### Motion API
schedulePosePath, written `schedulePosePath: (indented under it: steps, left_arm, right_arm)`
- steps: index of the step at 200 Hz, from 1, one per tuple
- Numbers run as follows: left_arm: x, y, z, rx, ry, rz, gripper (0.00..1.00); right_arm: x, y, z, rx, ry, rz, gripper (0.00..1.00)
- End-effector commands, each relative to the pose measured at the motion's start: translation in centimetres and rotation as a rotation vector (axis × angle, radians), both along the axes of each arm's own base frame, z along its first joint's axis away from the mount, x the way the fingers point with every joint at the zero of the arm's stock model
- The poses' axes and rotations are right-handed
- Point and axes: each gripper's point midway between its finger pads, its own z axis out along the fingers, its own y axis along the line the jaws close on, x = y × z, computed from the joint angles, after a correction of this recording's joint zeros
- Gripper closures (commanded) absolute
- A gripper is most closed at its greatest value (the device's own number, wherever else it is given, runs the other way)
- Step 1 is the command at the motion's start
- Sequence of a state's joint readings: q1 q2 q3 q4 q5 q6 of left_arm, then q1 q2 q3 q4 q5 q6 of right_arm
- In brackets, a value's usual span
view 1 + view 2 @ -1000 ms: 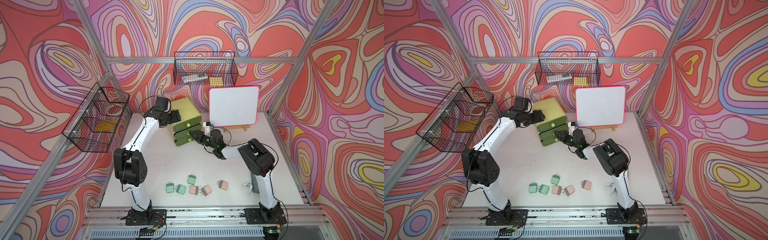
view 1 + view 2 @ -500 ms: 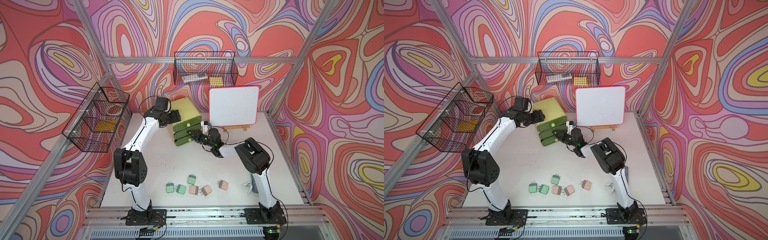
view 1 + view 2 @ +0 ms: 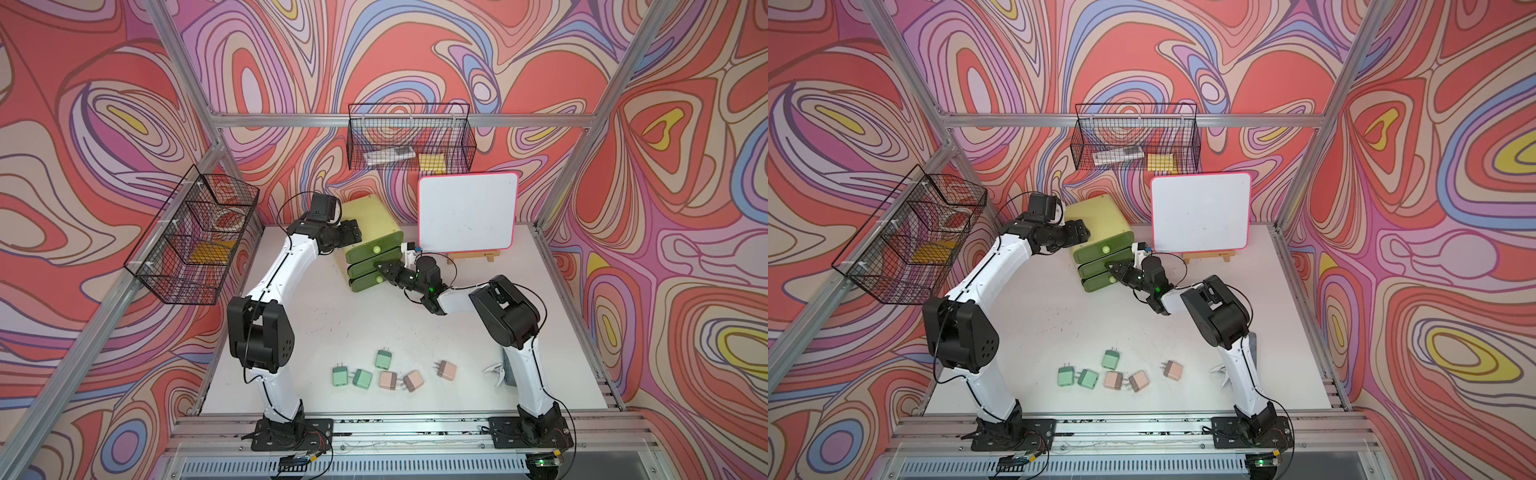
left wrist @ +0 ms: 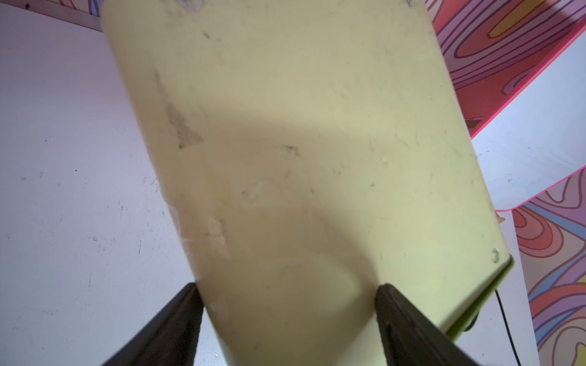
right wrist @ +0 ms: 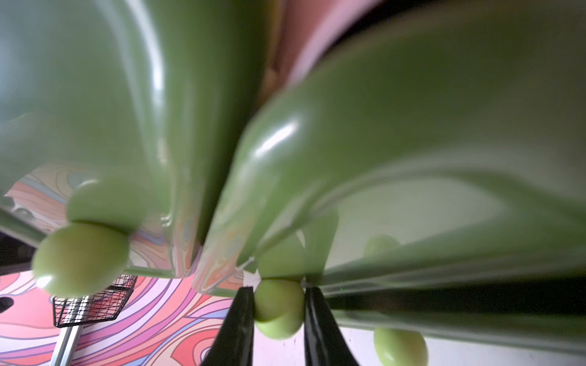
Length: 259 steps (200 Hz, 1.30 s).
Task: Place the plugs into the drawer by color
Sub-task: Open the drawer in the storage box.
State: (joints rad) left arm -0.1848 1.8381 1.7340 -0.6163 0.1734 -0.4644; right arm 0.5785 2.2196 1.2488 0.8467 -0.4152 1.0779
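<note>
The drawer (image 3: 374,220) is a lime-yellow chest at the back of the table, and its three olive fronts face my right arm. My left gripper (image 3: 353,232) is open over the chest's left edge. My right gripper (image 3: 381,266) is shut on the pale green knob (image 5: 279,304) of the middle drawer, with both fingers touching it. Six plugs lie near the table's front: three mint green (image 3: 340,377) (image 3: 362,378) (image 3: 383,359) and three pinkish-beige (image 3: 388,380) (image 3: 412,380) (image 3: 446,369).
A white board with a pink rim (image 3: 467,216) stands on an easel right of the chest. Black wire baskets hang on the back wall (image 3: 409,143) and the left wall (image 3: 193,241). A white clip (image 3: 496,371) lies by the right arm's base.
My right gripper has moved only slightly at the chest's front and has its fingers closed on the middle knob. The left arm and the plugs have not moved.
</note>
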Motion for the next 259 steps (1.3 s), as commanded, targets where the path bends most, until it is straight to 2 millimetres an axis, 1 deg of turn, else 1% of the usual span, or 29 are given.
schedulePosePath:
  steps: [1, 14, 30, 57, 81, 102, 156, 193, 220, 240, 259]
  left_arm:
    - [-2.2, 1.9, -4.7, 0.081, 0.166, 0.028, 0.16]
    - [-2.2, 1.9, -4.7, 0.079, 0.167, 0.029, 0.16]
    - [-2.2, 1.9, -4.8, 0.079, 0.168, 0.028, 0.16]
    - [-2.1, 1.8, -5.1, 0.074, 0.173, 0.025, 0.16]
    - [-2.1, 1.8, -4.9, 0.075, 0.168, 0.024, 0.16]
    - [-2.2, 1.9, -4.8, 0.08, 0.163, 0.024, 0.16]
    - [-2.3, 1.9, -4.6, 0.078, 0.161, 0.026, 0.16]
    - [-2.4, 1.9, -4.4, 0.077, 0.155, 0.025, 0.16]
    - [-2.4, 1.8, -4.5, 0.072, 0.156, 0.023, 0.16]
    - [-2.4, 1.8, -4.4, 0.071, 0.155, 0.024, 0.16]
    - [-2.5, 1.8, -4.5, 0.067, 0.156, 0.025, 0.16]
  right_arm:
    - [-1.1, -0.1, 1.3, -0.055, -0.038, -0.002, 0.9]
    - [-1.8, -0.2, 1.2, -0.089, -0.045, 0.003, 0.9]
    - [-2.4, -0.9, 0.9, -0.113, -0.045, -0.007, 0.9]
    - [-3.6, -1.4, 1.5, -0.138, -0.058, -0.01, 0.9]
    - [-4.5, -1.7, 2.0, -0.163, -0.069, -0.009, 0.9]
    - [-5.1, -2.1, 2.5, -0.167, -0.074, -0.012, 0.9]
    - [-6.7, -3.3, 2.2, -0.157, -0.028, -0.019, 0.9]
    - [-8.6, -4.1, 1.6, -0.163, 0.004, -0.014, 0.89]
    - [-9.9, -4.8, 0.7, -0.2, 0.023, -0.015, 0.88]
    - [-10.5, -5.2, -0.5, -0.225, 0.043, -0.019, 0.87]
    - [-10.8, -5.5, -1.2, -0.227, 0.052, -0.022, 0.86]
